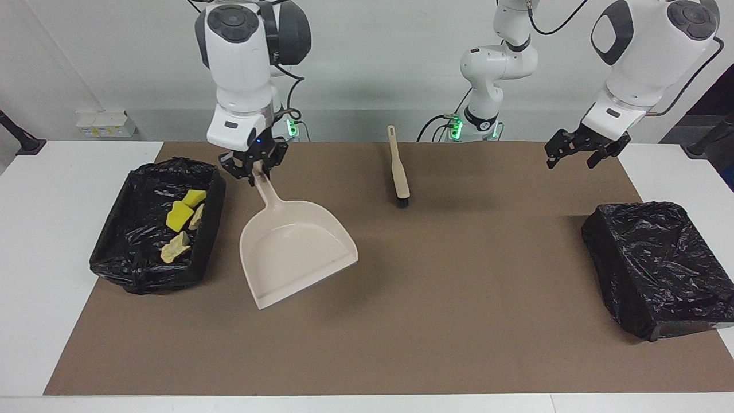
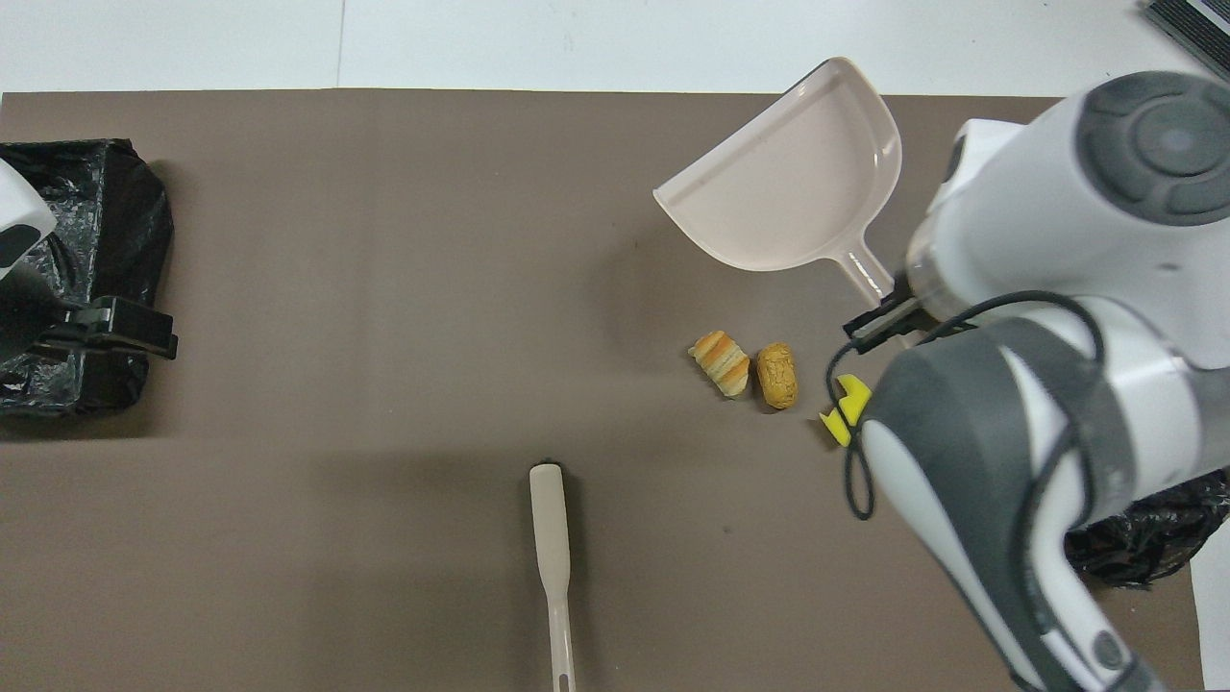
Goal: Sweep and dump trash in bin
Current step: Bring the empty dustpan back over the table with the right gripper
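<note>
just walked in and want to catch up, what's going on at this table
The right gripper has its jaws shut on the handle of the empty dustpan, held up beside the black-lined bin. Four bits of trash already lie in that bin. The overhead view shows two bread lumps and a yellow chunk on the mat. The brush lies untouched. The left gripper waits near the second bin.
</note>
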### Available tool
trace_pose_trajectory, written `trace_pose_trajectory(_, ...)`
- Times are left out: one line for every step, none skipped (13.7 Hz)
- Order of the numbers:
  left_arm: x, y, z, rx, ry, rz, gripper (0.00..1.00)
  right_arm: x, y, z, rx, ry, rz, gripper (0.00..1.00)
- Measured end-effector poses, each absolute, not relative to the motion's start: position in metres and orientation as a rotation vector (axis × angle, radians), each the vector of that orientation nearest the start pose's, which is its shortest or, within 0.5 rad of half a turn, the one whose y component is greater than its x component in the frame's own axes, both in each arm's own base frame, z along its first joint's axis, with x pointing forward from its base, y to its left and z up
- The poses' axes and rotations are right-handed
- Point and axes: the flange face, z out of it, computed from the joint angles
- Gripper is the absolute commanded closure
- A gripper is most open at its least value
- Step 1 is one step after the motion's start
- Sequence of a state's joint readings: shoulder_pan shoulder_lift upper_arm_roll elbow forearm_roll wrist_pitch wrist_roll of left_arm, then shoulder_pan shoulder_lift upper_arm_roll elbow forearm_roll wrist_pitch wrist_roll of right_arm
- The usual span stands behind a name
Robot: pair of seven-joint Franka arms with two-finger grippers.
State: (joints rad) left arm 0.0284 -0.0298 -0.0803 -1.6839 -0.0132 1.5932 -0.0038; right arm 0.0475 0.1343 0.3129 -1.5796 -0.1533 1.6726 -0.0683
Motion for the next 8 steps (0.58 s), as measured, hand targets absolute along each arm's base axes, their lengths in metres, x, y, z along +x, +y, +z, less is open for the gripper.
trace_pose_trajectory(0.543, -0.030, 0.589, -3.148, 0.075, 0.096, 0.00, 0.566, 0.218, 0.540, -3.171, -0.613, 0.019, 1.00)
trace_pose_trajectory(0.543, -0.030, 0.589, -3.148, 0.075, 0.096, 0.00, 0.562, 0.251, 0.524, -3.151, -0.503, 0.009, 1.00)
trace_pose_trajectory(0.543, -0.030, 0.589, -3.148, 0.075, 0.097, 0.00, 0.559, 0.280, 0.508, -3.131, -0.410, 0.009, 1.00)
trace_pose_trajectory(0.543, -0.030, 0.589, -3.148, 0.075, 0.097, 0.00, 0.555, 0.303, 0.494, -3.113, -0.338, 0.021, 1.00)
trace_pose_trajectory(0.543, -0.030, 0.589, -3.148, 0.075, 0.097, 0.00, 0.553, 0.320, 0.482, -3.090, -0.280, 0.038, 1.00)
trace_pose_trajectory(0.543, -0.030, 0.589, -3.148, 0.075, 0.097, 0.00, 0.551, 0.336, 0.470, -3.064, -0.229, 0.054, 1.00)
trace_pose_trajectory(0.543, -0.030, 0.589, -3.148, 0.075, 0.097, 0.00, 0.548, 0.353, 0.456, -3.047, -0.188, 0.060, 1.00)
trace_pose_trajectory(0.543, -0.030, 0.589, -3.148, 0.075, 0.097, 0.00, 0.544, 0.372, 0.442, -3.035, -0.151, 0.057, 1.00)
